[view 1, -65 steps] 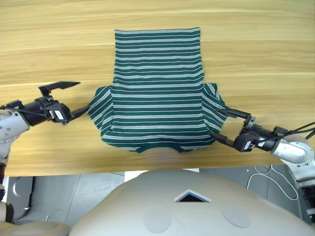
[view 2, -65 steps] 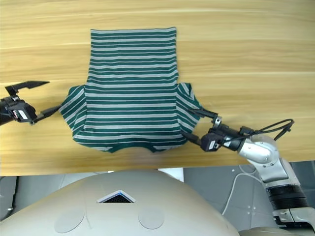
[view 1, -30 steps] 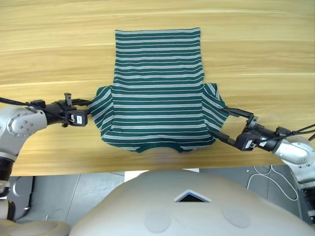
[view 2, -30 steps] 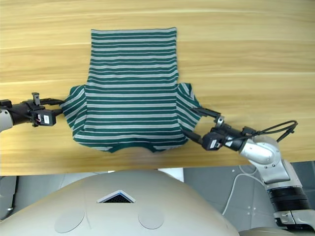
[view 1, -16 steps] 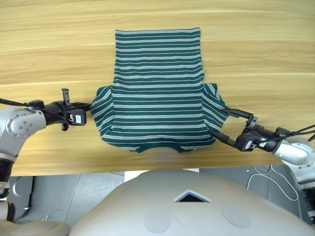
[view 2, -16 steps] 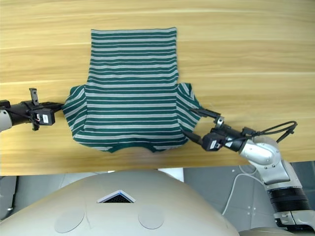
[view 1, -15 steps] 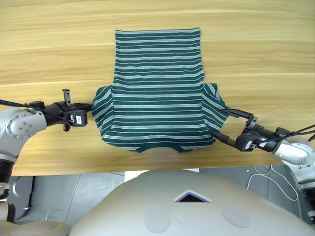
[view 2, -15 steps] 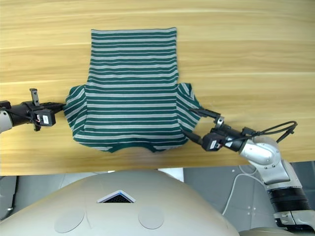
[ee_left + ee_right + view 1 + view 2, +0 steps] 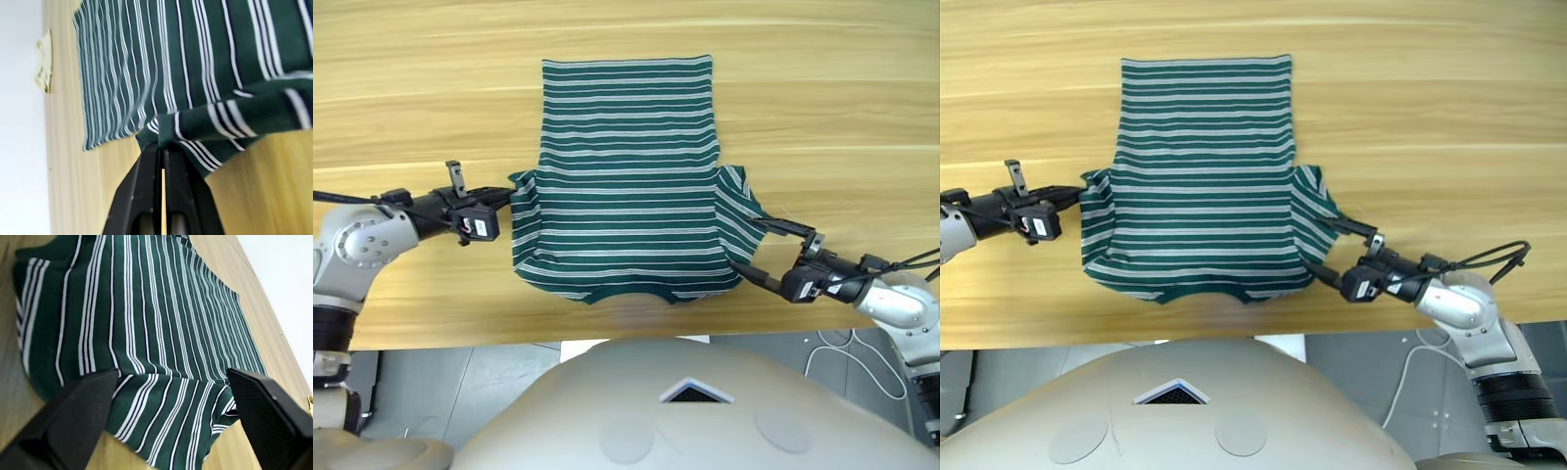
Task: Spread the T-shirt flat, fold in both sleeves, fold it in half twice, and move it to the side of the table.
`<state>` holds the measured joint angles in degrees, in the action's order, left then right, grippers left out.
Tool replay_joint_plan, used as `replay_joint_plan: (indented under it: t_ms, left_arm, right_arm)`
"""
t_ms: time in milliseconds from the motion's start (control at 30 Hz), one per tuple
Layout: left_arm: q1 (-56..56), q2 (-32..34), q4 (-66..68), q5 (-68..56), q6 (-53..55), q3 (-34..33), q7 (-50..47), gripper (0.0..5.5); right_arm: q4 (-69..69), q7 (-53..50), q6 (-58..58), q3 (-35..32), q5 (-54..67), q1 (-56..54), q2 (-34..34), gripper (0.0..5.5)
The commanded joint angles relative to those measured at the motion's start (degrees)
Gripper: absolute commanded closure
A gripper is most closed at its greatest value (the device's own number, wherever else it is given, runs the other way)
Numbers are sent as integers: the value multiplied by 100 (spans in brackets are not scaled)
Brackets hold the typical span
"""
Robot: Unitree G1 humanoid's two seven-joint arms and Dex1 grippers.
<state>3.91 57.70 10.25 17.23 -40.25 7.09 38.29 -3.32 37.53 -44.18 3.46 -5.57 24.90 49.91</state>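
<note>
A green T-shirt point(image 9: 626, 166) with white stripes lies flat in the middle of the wooden table point(image 9: 842, 108), collar toward me. My left gripper point(image 9: 507, 192) is shut on the edge of the left sleeve point(image 9: 522, 186), which is drawn in against the shirt's body. In the left wrist view the fingers point(image 9: 146, 166) pinch the folded sleeve cloth point(image 9: 220, 122). My right gripper point(image 9: 754, 248) stands open at the right sleeve point(image 9: 740, 196), one finger on each side of its lower edge. In the right wrist view its fingers point(image 9: 73, 421) are spread wide over the striped cloth point(image 9: 146, 318).
The table's front edge point(image 9: 460, 338) runs close below the shirt's collar. Bare wood extends to the left, right and far side of the shirt. A cable point(image 9: 1489, 257) loops off the right arm above the table.
The left gripper turned, shut on the left sleeve and carried it rightward toward the shirt's body, narrowing the shirt on that side. The right gripper has stayed open at the right sleeve.
</note>
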Motion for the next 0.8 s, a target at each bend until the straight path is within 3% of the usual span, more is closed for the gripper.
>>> replay_joint_plan:
  t_ms: [33,433,800]
  left_arm:
    - [-294,-217,52,191,-160,299,39,548]
    - [-764,-775,371,407,-435,934,17,548]
    - [-1147,-1205,480,456,-530,1074,-207,548]
  right_arm:
    - [-80,17,-22,29,-5,-60,-22,139]
    - [-134,24,-2,51,11,-68,0,139]
    - [-136,24,-12,27,25,-58,19,139]
